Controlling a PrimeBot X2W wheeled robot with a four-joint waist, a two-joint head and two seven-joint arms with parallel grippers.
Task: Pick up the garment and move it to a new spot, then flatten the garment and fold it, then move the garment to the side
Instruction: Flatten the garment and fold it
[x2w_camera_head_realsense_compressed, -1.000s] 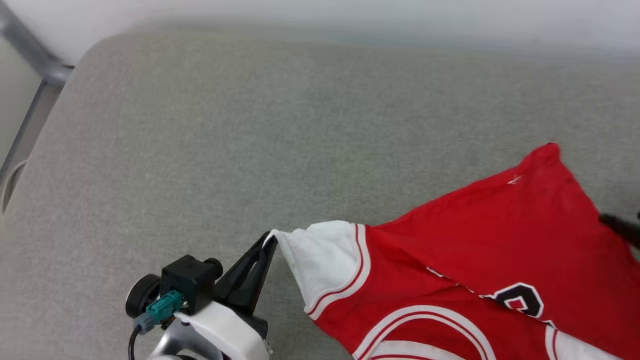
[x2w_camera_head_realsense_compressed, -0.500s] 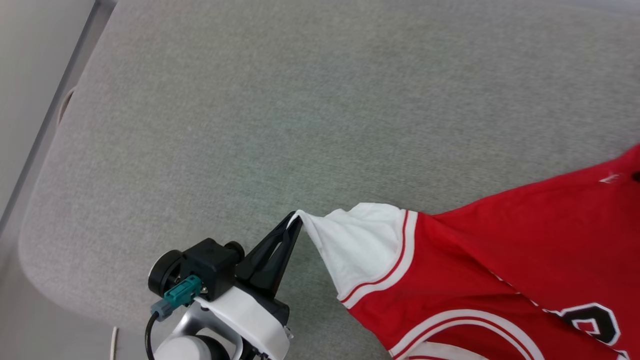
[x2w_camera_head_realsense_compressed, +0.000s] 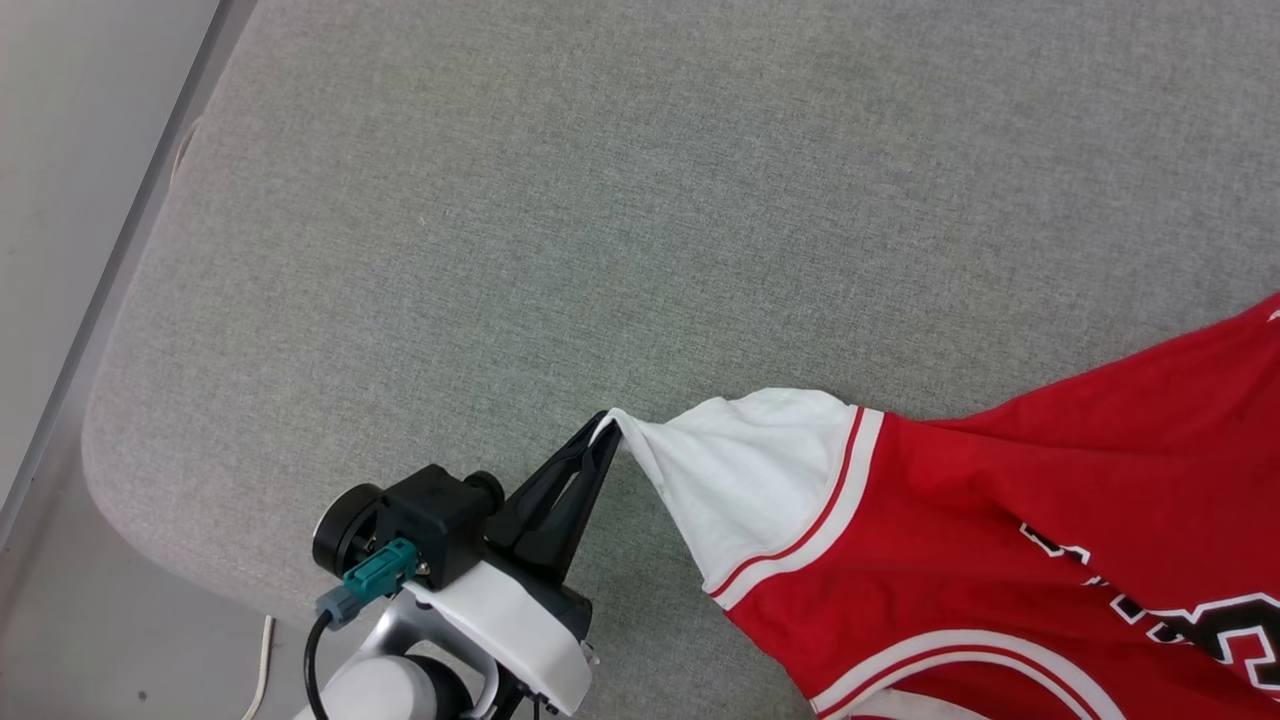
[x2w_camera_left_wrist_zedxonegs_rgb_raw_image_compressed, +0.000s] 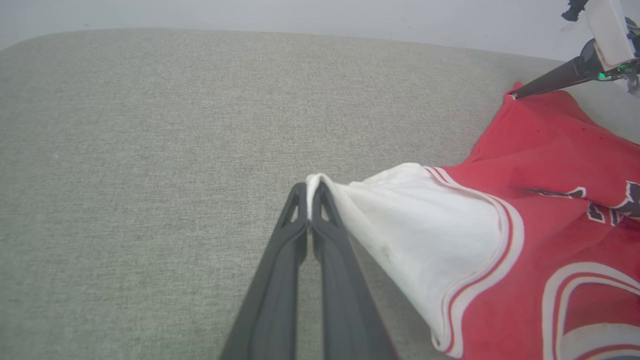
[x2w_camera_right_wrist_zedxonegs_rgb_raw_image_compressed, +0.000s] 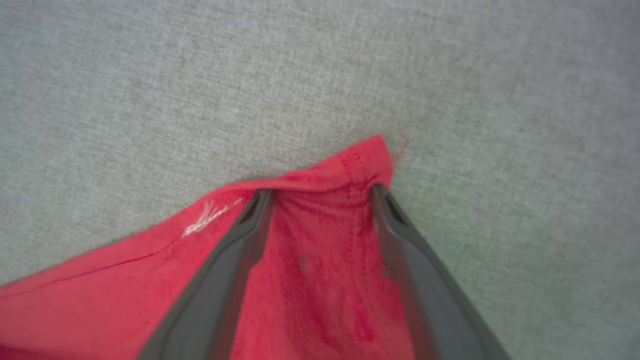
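L gripper (x2w_camera_head_realsense_compressed: 606, 424) is clamped tight on the very tip of the white sleeve (x2w_camera_head_realsense_compressed: 760, 470) of the garment (x2w_camera_head_realsense_compressed: 1000, 520). In the L wrist view its two dark fingers (x2w_camera_left_wrist_zedxonegs_rgb_raw_image_compressed: 280, 280) meet w/ just a sliver of white cloth nipped between the tips, and the sleeve is drawn out into a taut cone from that pinch. Behind the fingers sits a black camera block w/ a teal plug (x2w_camera_head_realsense_compressed: 375, 582) on the pale wrist. R gripper (x2w_camera_right_wrist_zedxonegs_rgb_raw_image_compressed: 320, 192) stands spread wide, not closed on the cloth: both fingers lie over red fabric at a hemmed corner (x2w_camera_right_wrist_zedxonegs_rgb_raw_image_compressed: 365, 160) of the shirt, w/ the hem fold just past the tips. In the L wrist view that gripper shows as a dark spike touching the far red corner. Garment lies on a grey woven cushion (x2w_camera_head_realsense_compressed: 600, 200), in the lower R of the head view, running off the R and bottom edges. It has a red body, red/white striped trim (x2w_camera_head_realsense_compressed: 800, 540) where the sleeve joins, and black-and-white lettering (x2w_camera_head_realsense_compressed: 1210, 620) near the R edge. Cushion's rounded corner is just L of the L arm. Beyond it are pale floor (x2w_camera_head_realsense_compressed: 60, 150) and a thin light cable (x2w_camera_head_realsense_compressed: 262, 660).
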